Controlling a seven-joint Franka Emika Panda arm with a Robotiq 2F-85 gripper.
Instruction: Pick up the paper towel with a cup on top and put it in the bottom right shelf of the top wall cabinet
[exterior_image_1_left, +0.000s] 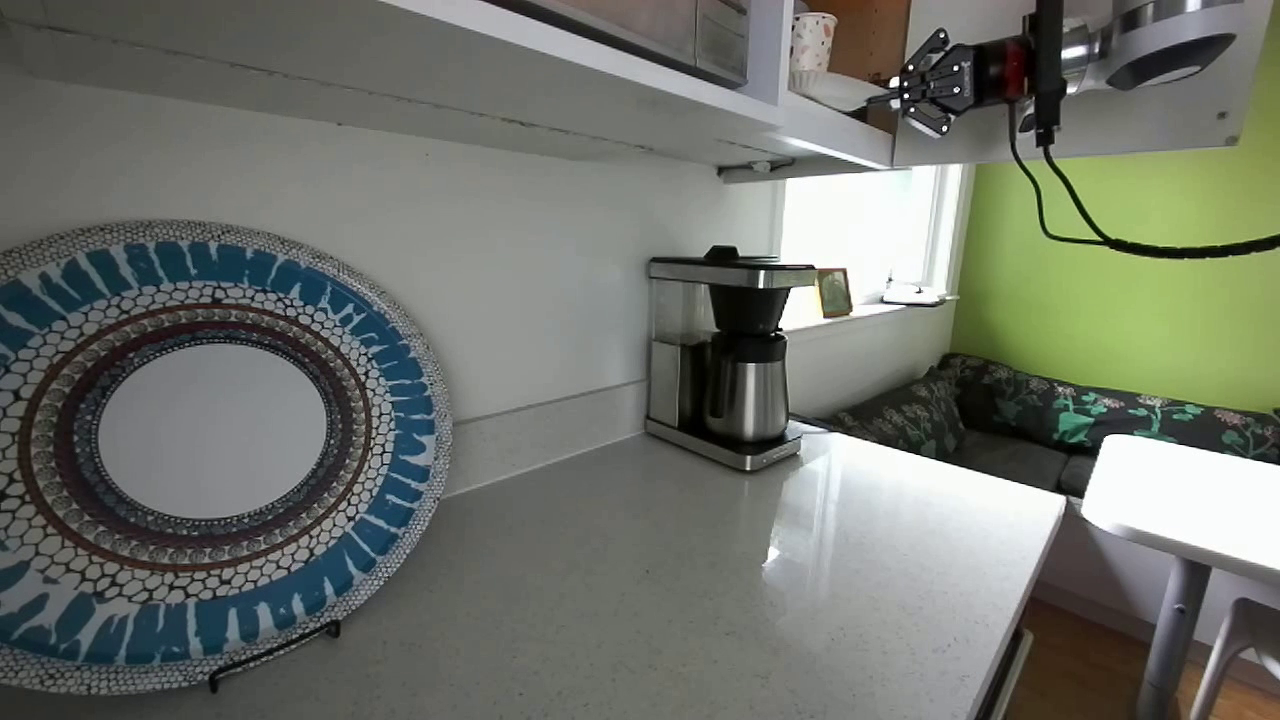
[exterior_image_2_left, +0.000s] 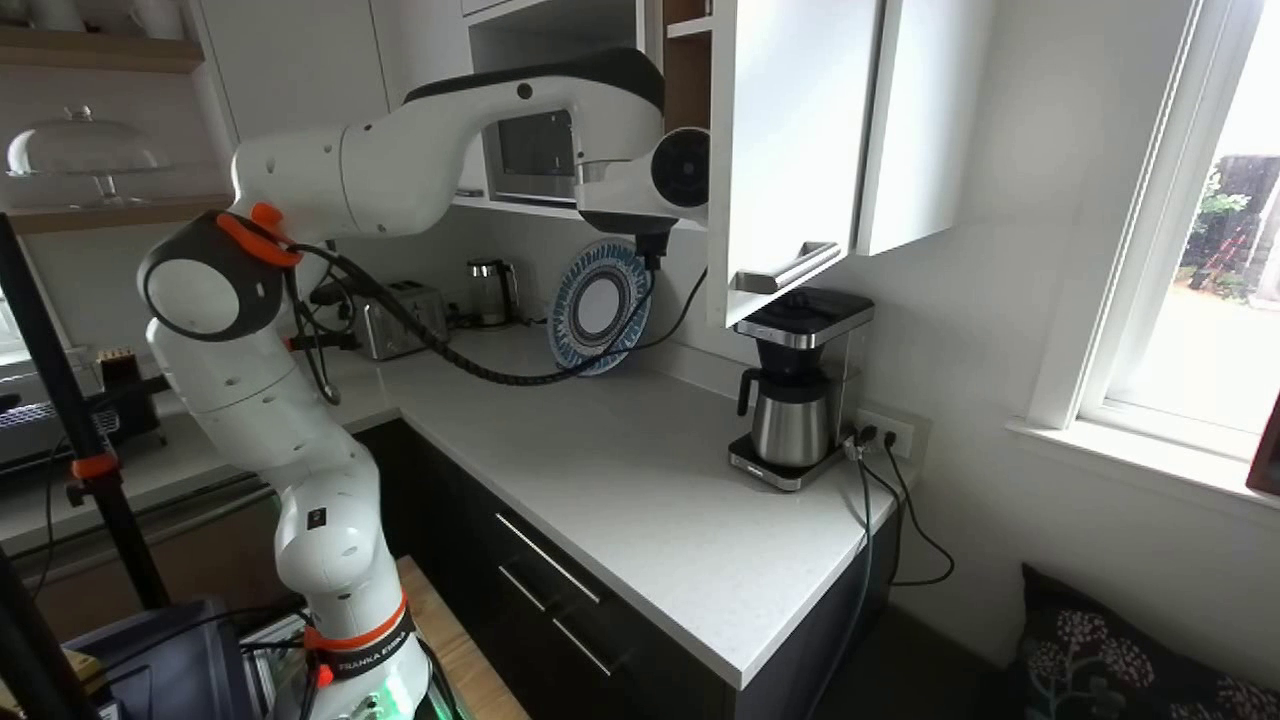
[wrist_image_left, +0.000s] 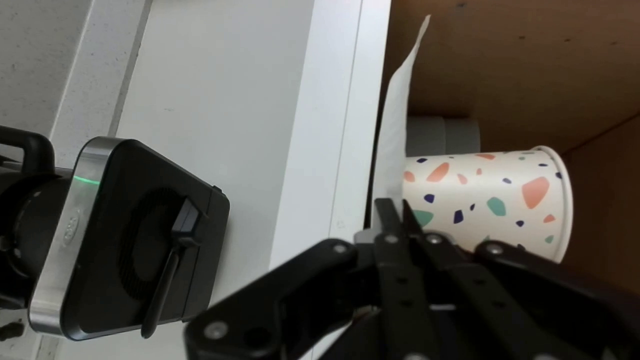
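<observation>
The paper towel (wrist_image_left: 395, 105), a thin white sheet, is inside the brown-lined bottom compartment of the top wall cabinet (exterior_image_1_left: 865, 40), just above the bottom right shelf (exterior_image_1_left: 840, 135). Whether it rests on that board I cannot tell. On the sheet stands the speckled cream cup (wrist_image_left: 487, 195), upright in an exterior view (exterior_image_1_left: 812, 42); it looks sideways in the wrist view. My gripper (wrist_image_left: 395, 202) is shut on the sheet's near edge, beside the cup's base. In an exterior view the gripper (exterior_image_1_left: 882, 98) reaches in from the open front. The cabinet door (exterior_image_2_left: 790, 130) hides it elsewhere.
Grey round items (wrist_image_left: 440, 135) sit deeper in the compartment, close to the cup. The open door stands beside my wrist. Below are the coffee maker (exterior_image_2_left: 790, 400), the counter (exterior_image_1_left: 600, 580) and a blue-patterned plate (exterior_image_1_left: 400, 500). A microwave (exterior_image_2_left: 535, 155) occupies the neighbouring bay.
</observation>
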